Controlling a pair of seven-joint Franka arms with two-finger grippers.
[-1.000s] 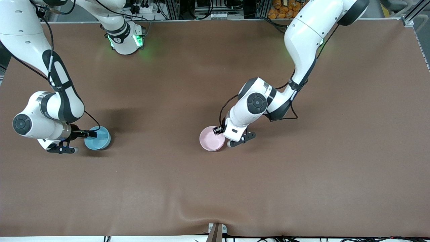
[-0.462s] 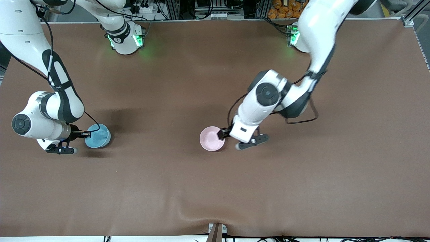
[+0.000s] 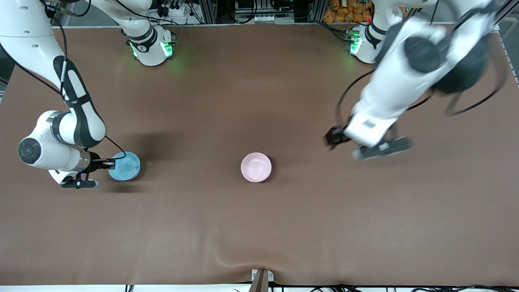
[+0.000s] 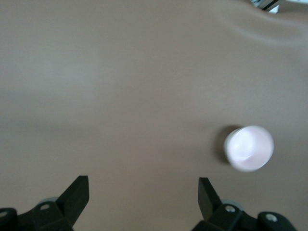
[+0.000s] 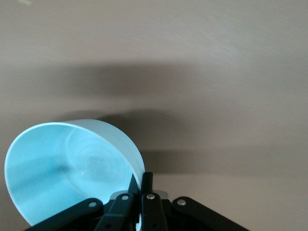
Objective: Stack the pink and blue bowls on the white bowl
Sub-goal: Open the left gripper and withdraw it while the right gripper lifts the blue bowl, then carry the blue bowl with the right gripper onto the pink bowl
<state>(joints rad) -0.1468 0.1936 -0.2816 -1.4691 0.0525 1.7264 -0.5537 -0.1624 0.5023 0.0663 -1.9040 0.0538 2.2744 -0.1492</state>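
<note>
Front view: the brown tabletop carries a pink bowl at centre frame; no white bowl shows separately. The left gripper, jaws wide and empty, hangs over bare tabletop at right of centre. At the frame's left, the right gripper pinches the blue bowl by its rim. Judging by this, carry it level, centre it over the pink bowl, then lower gently.

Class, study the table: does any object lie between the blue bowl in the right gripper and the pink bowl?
Nothing visible does. The right gripper is shut on the rim of the blue bowl, and only bare table lies between it and the pink bowl. The open left gripper is up and aside.
</note>
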